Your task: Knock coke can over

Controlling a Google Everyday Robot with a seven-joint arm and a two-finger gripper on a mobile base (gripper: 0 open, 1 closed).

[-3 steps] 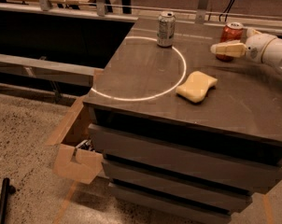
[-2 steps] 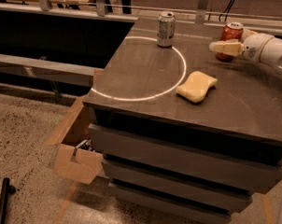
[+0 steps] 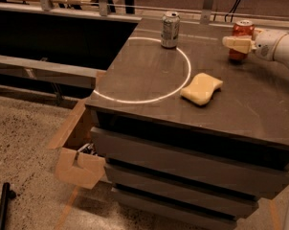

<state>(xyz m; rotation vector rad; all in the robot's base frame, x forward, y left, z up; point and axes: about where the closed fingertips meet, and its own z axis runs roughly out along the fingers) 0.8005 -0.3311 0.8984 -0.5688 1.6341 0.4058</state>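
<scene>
While the coke can [image 3: 242, 30] stands upright on the far right part of the table [image 3: 149, 80], the knock is not yet done: this is the grasp step. The gripper [image 3: 230, 42] sits around the can's middle, one finger on its near side and one behind. Its fingers look partly open, though the pale shapes merge and I may be wrong. Whether it is touching the can yet, I cannot tell. The next move, I judge, calls for a firm grip on the can and a lift, clear of the silver can [image 3: 170, 29] and sponge [image 3: 201, 88].
</scene>
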